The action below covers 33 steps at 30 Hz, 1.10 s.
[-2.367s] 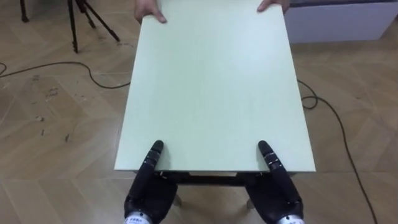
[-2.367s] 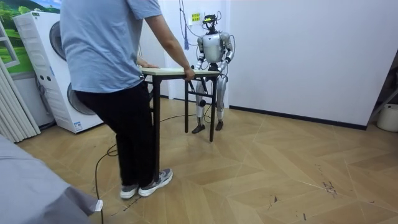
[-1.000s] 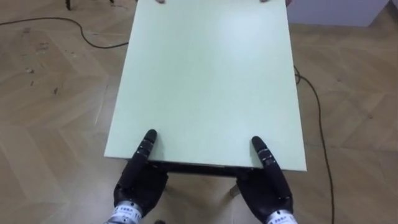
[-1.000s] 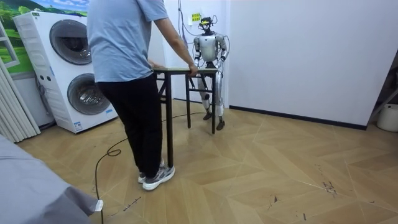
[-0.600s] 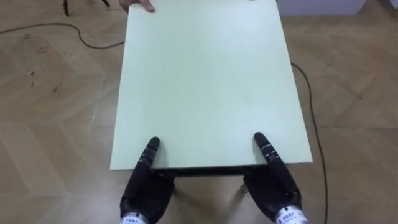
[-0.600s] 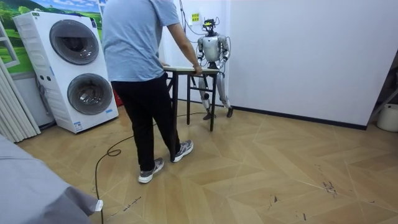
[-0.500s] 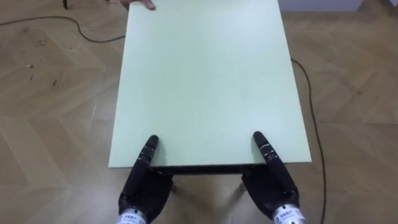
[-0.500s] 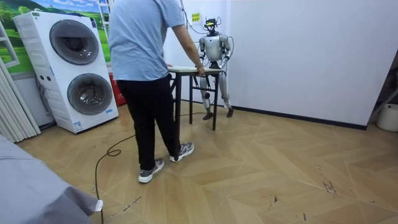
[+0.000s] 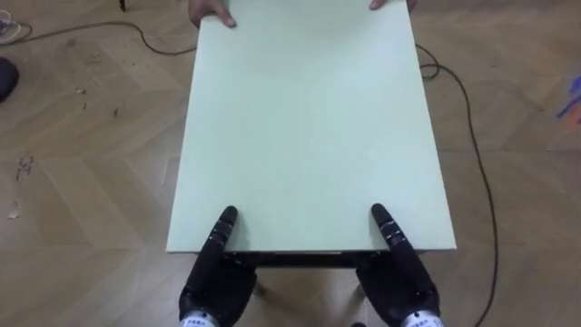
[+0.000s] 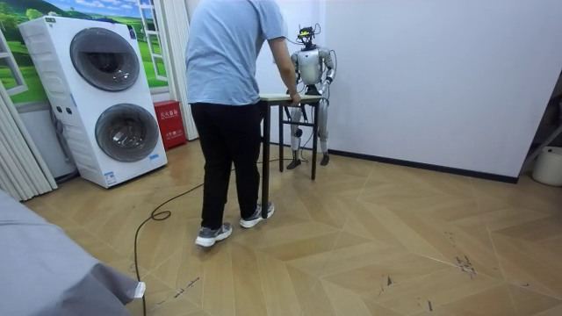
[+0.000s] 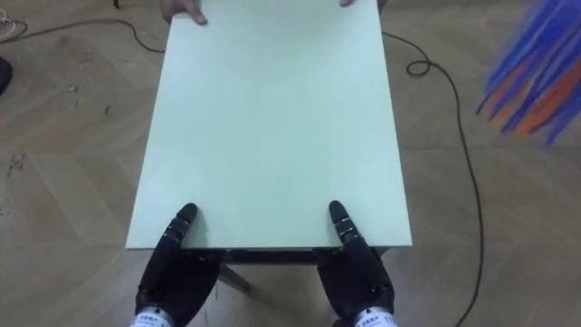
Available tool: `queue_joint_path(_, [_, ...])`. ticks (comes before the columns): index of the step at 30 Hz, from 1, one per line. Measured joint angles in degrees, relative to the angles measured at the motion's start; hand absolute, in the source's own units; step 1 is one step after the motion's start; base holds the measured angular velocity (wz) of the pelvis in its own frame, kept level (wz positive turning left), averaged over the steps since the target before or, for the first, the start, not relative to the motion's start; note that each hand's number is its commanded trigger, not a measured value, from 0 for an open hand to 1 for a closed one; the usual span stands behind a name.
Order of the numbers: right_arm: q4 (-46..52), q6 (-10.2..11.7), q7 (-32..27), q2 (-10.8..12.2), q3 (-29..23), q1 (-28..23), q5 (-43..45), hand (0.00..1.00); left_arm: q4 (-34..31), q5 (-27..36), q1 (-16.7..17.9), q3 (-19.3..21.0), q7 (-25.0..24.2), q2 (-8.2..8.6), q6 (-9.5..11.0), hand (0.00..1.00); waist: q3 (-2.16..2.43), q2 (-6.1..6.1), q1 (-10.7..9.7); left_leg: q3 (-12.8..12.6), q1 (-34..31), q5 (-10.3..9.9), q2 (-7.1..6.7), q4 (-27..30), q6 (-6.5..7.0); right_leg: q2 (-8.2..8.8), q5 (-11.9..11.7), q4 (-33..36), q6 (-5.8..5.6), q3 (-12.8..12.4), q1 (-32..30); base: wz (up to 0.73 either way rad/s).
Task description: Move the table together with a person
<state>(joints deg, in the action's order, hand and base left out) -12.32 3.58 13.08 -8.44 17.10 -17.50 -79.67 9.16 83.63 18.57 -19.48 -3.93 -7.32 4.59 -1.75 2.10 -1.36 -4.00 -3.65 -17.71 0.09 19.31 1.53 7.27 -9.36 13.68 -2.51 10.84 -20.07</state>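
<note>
Parquet floor (image 9: 82,163) was noted on all sides of the table (image 9: 309,127), which was held between the robot and a person (image 10: 230,105).

Key relation: the long axis of the table was seen to run straight away from the robot toward the person. The near short edge was taken by the robot and the far short edge by the person, whose hands (image 9: 211,13) were laid on its two corners.

The left hand (image 9: 216,277) and the right hand (image 9: 398,277) were set well apart at that near edge, about evenly either side of the middle, so neither was nearer. A thumb of each was laid flat on the pale green top, with the palm below the edge. Whether either hand was closed round the edge underneath could not be told.

A dark cable (image 9: 472,136) was recorded on the floor just off the table's right side in the eye views; it is judged a hazard if the carry drifts that way.

From the room view alone it was recorded that the robot stood close to a white wall (image 10: 421,79), and that stacked washing machines (image 10: 97,96) stood off to that view's left. Whether the table legs were off the floor could not be told.
</note>
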Motion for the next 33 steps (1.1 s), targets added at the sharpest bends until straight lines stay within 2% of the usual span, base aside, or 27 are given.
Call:
queue_joint_path(1, [0.0,0.0,0.0,-0.1,0.0,-0.1,0.0,1.00,0.0,0.0,0.0,0.0,0.0,0.00,-0.2,1.00,-0.03,-0.02,-0.2,0.0,-0.7,0.3,0.02,0.4,0.60,0.28,-0.6,0.1,-1.13,-0.6,-0.1,0.41])
queue_joint_path(2, [0.1,0.1,0.2,0.2,-0.6,-1.0,-0.1,1.00,0.1,-0.4,-0.1,0.0,0.3,0.01,-0.7,1.00,-0.12,0.04,-1.2,0.0,-1.9,0.9,0.70,1.0,0.66,0.96,3.1,4.7,-1.28,-1.7,-0.1,0.78])
queue_joint_path(3, [0.2,0.3,0.9,0.7,-1.2,-2.5,-0.2,1.00,0.1,-1.5,-0.2,-0.2,0.4,0.02,-1.0,1.00,-0.06,-0.10,-2.0,-1.3,-2.5,1.9,1.96,0.8,-0.01,1.95,9.3,11.8,-0.85,-1.9,0.5,0.89])
queue_joint_path(4, [0.2,0.5,1.2,1.1,-1.4,-3.2,-0.4,1.00,0.1,-2.3,-0.2,-0.3,0.4,-0.01,-1.2,1.00,-0.03,-0.40,-2.3,-2.0,-2.5,2.6,2.43,0.4,-0.41,2.32,12.1,14.6,-1.04,-2.0,1.4,0.84])
queue_joint_path(5, [0.2,0.9,1.6,1.3,-1.2,-4.0,-1.3,1.00,0.0,-2.8,-0.2,-0.6,0.4,-0.27,-1.2,1.00,-0.01,-1.16,-2.3,-2.6,-2.6,3.6,2.43,-0.1,-1.14,2.62,16.7,17.3,-1.69,-2.4,3.7,0.39])
queue_joint_path(6, [0.2,1.2,1.6,1.0,-0.3,-4.1,-1.6,1.00,0.0,-2.9,-0.1,-0.6,0.4,-0.59,-1.2,1.00,-0.03,-1.60,-1.5,-3.1,-2.5,4.0,2.22,-0.1,-1.72,2.18,18.9,16.2,-1.89,-3.8,5.3,0.15])
queue_joint_path(7, [0.1,1.4,1.6,1.0,-0.2,-4.0,-1.6,1.00,-0.1,-2.9,0.0,-0.6,0.4,-0.64,-1.2,1.00,-0.06,-1.64,-0.9,-3.3,-2.5,4.1,2.29,0.0,-1.92,1.74,19.0,15.6,-1.58,-4.3,5.4,-0.16])
queue_joint_path(8, [-0.1,1.9,1.6,0.9,0.2,-4.0,-1.8,1.00,-0.1,-3.0,0.1,-0.6,0.4,-0.61,-1.3,1.00,-0.04,-1.39,-0.1,-3.4,-2.7,4.3,2.42,-0.1,-2.87,0.77,18.7,14.2,-1.21,-4.3,5.5,-0.17])
queue_joint_path(10, [-0.1,1.9,1.4,0.4,0.6,-3.9,-3.0,1.00,-0.5,-3.4,0.4,-0.3,0.3,-0.76,-1.2,1.00,0.02,-1.49,1.2,-2.9,-2.7,4.9,3.31,-0.7,-3.80,-0.67,20.1,11.4,-0.54,-3.8,6.2,-0.21])
queue_joint_path(11, [-0.1,1.9,1.4,0.0,1.1,-3.7,-3.5,1.00,-0.8,-3.4,0.6,-0.3,0.3,-0.90,-1.1,1.00,0.10,-1.65,2.4,-2.2,-2.7,5.5,3.70,-1.3,-4.01,-1.30,20.3,9.7,0.54,-2.8,6.5,-0.26])
queue_joint_path(12, [-0.1,1.9,1.4,-0.3,1.5,-3.6,-3.8,1.00,-0.9,-3.4,0.8,-0.5,0.3,-1.13,-0.8,1.00,0.10,-1.71,2.9,-1.9,-2.6,5.9,4.45,-1.7,-4.24,-2.16,19.3,8.0,1.24,-2.3,7.1,-0.20])
queue_joint_path(15, [-0.1,1.9,1.2,-0.4,2.1,-3.6,-4.6,1.00,-0.9,-3.3,0.9,-0.7,0.3,-1.52,-0.2,1.00,-0.03,-2.21,3.2,-1.6,-2.5,6.4,5.60,-1.8,-5.01,-3.27,18.2,6.6,2.15,-1.2,7.8,-0.01])
queue_joint_path(21, [-0.1,1.5,0.7,-0.9,2.6,-3.2,-5.4,1.00,-0.9,-3.0,0.9,-0.8,0.3,-2.10,0.0,1.00,-0.03,-2.48,3.5,-1.3,-2.8,6.9,6.64,-2.6,-5.79,-4.65,16.5,4.9,2.95,-1.0,8.1,-0.01])
queue_joint_path(28, [-0.1,1.5,0.7,-1.7,3.1,-2.7,-5.1,1.00,-0.9,-1.5,1.4,-1.0,0.0,-2.43,0.0,1.00,0.03,-2.39,3.4,-0.2,-3.1,7.3,6.78,-3.2,-6.11,-4.71,16.0,4.4,3.42,0.4,8.0,0.08])
queue_joint_path(33, [0.1,2.0,0.7,-2.9,4.2,-1.6,-3.4,1.00,-0.9,0.5,3.1,-1.2,-1.2,-2.26,0.7,1.00,0.12,-2.30,3.4,1.0,-2.7,7.8,6.71,-4.3,-6.20,-4.80,14.3,4.0,3.49,1.0,8.4,0.12])
